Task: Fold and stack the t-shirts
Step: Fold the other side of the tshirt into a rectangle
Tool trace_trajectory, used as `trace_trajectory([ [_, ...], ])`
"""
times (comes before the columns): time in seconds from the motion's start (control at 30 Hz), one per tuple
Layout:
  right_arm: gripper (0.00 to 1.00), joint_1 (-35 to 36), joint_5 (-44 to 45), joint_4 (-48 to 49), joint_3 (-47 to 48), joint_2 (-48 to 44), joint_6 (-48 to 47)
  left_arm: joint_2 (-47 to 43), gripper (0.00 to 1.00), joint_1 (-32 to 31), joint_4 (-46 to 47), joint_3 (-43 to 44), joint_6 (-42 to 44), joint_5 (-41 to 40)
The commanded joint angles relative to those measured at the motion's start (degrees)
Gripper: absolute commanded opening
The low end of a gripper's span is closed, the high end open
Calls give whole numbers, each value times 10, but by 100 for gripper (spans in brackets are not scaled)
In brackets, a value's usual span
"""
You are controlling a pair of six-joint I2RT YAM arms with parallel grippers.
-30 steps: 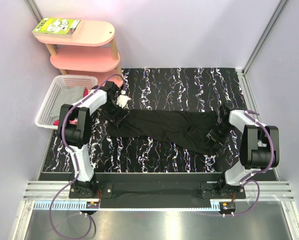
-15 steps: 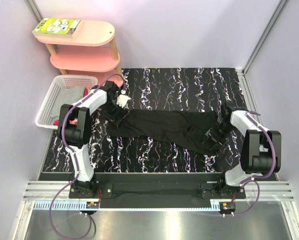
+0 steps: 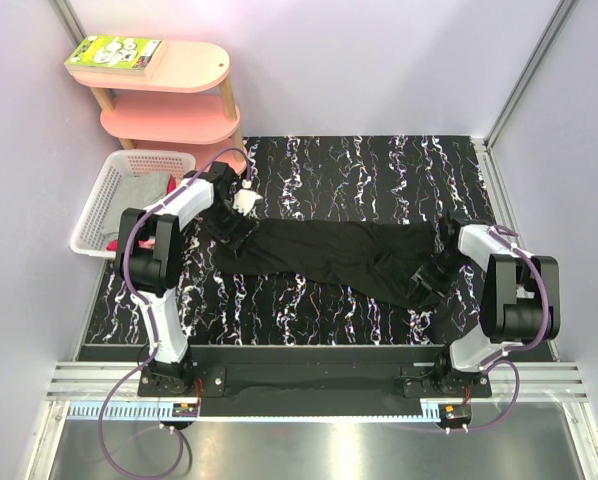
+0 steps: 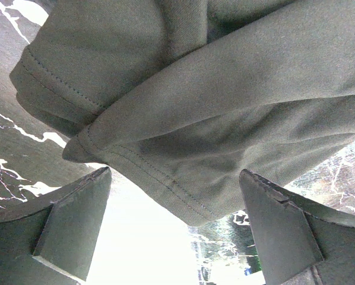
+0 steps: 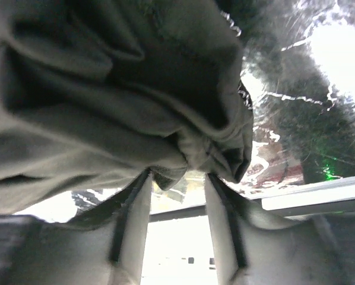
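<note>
Soft matte black t-shirt (image 3: 339,255) lies stretched in 1 long rumpled band across the glossy black-and-white marbled table (image 3: 359,170), stitched hem folded over at its left end. Left gripper (image 4: 174,173) gapes wide right by that hem. Right gripper (image 5: 177,178) is narrowed around a bunched wad at the right end, can't tell if it's really pinching.

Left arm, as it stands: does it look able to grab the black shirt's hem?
Probably yes: the left gripper is wide open and the black t-shirt hem lies between its fingers; nothing blocks it.
</note>
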Motion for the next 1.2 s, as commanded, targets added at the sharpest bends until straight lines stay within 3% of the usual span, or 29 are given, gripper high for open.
trace_trajectory([
  [0.0, 42, -2, 20, 17, 3, 4, 3, -24, 95, 4, -5, 20, 5, 1],
  [0.07, 35, -2, 20, 19, 12, 4, 3, -25, 95, 5, -4, 18, 6, 0],
  [0.2, 12, -2, 14, 12, 36, -4, 3, -25, 95, 5, -4, 15, 5, 3],
  [0.3, 1, -2, 26, -16, 71, -17, -3, -23, 95, 5, -4, 12, 5, 5],
  [0.53, 0, -9, 35, -42, 224, 1, -16, -23, 95, 6, -5, 10, 5, 6],
  [0.83, 0, -18, 51, -25, 383, 169, -14, -33, 95, 6, -6, 5, 7, 0],
  [0.87, 4, -18, 51, -25, 394, 195, -14, -34, 95, 6, -6, 4, 7, -1],
  [0.9, 29, -18, 49, -26, 403, 208, -15, -36, 95, 6, -6, 2, 7, -3],
  [0.97, 50, -18, 45, -26, 417, 234, -18, -36, 95, 6, -6, 0, 7, -4],
  [1.0, 65, -18, 49, -28, 428, 240, -20, -38, 95, 6, -7, 0, 8, -5],
  [1.07, 78, -21, 63, -35, 443, 249, -28, -39, 95, 6, -8, 0, 10, -9],
  [1.1, 91, -24, 66, -40, 467, 251, -30, -39, 95, 6, -9, 2, 12, -11],
  [1.17, 98, -29, 78, -55, 498, 245, -38, -40, 95, 6, -12, 5, 13, -14],
])
